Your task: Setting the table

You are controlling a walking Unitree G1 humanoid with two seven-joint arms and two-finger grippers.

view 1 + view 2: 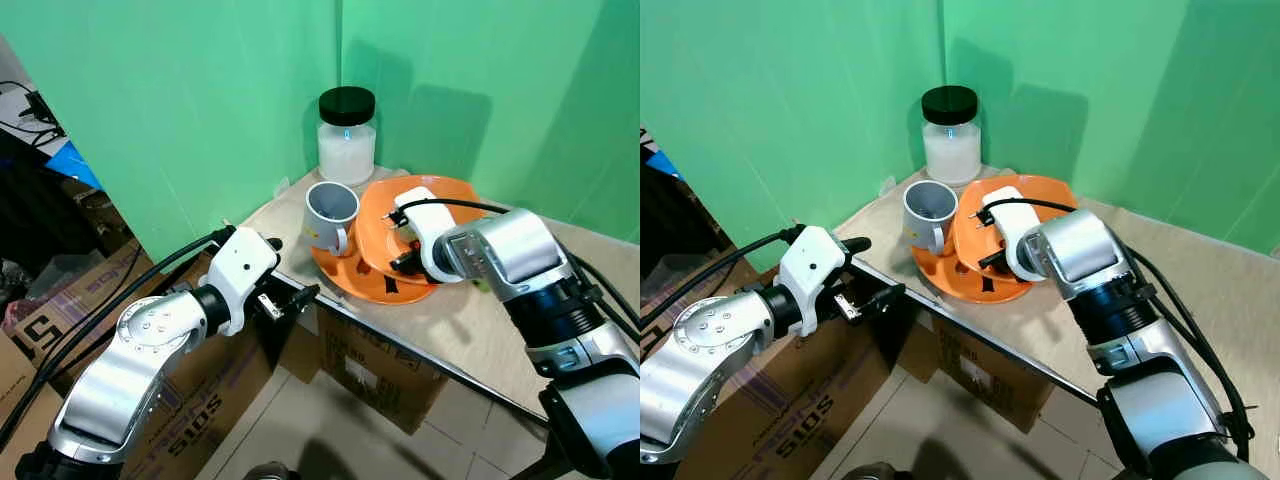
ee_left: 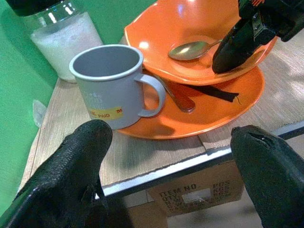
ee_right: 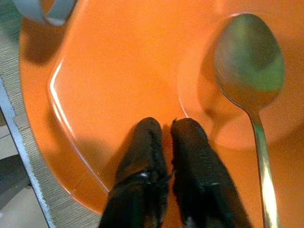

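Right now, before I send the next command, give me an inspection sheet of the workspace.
Surface: wooden table, metal-edged, in a corner.
Job's things: grey mug standing on orange plate; orange bowl on the plate, spoon inside it.
Clutter: black-lidded jar of white contents behind the mug.
Grippers: right gripper fingers together at the bowl's rim; left gripper fingers apart, off the table edge facing the mug.
Cables: black leads along both arms.
Surroundings: green walls, cardboard boxes below.

The right gripper (image 1: 402,262) hides part of the orange bowl (image 1: 400,205). The spoon (image 3: 249,71) handle runs off the right wrist view's edge. The jar (image 2: 61,28) lid is cut off in the left wrist view. Cardboard boxes (image 1: 375,375) sit half-hidden under the counter (image 1: 470,330).
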